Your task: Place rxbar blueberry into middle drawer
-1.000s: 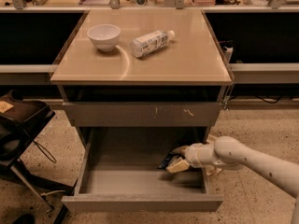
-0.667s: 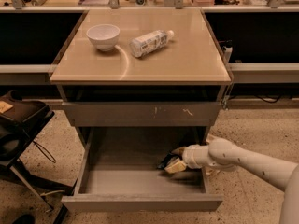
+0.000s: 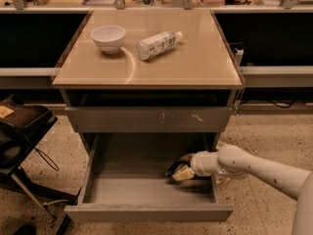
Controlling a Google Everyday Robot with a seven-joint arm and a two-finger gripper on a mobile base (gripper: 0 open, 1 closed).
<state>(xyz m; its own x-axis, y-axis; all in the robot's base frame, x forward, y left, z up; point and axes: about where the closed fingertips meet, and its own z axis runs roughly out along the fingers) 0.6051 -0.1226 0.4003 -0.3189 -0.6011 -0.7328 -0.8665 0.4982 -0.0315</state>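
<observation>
arm (image 3: 264,170) extended (low) | gripper (image 3: 183,165) in middle drawer (image 3: 146,212) | releasing rxbar blueberry (image 3: 171,170)

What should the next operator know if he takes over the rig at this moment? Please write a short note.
Gripper: inside the open middle drawer, at its right side, letting go of the rxbar blueberry.
Done: the drawer is pulled out and the bar is inside it. Whether it touches the floor cannot be told.
Left: finish releasing the bar, then withdraw the arm.
Cabinet top: white bowl and white bottle lying on its side.
</observation>
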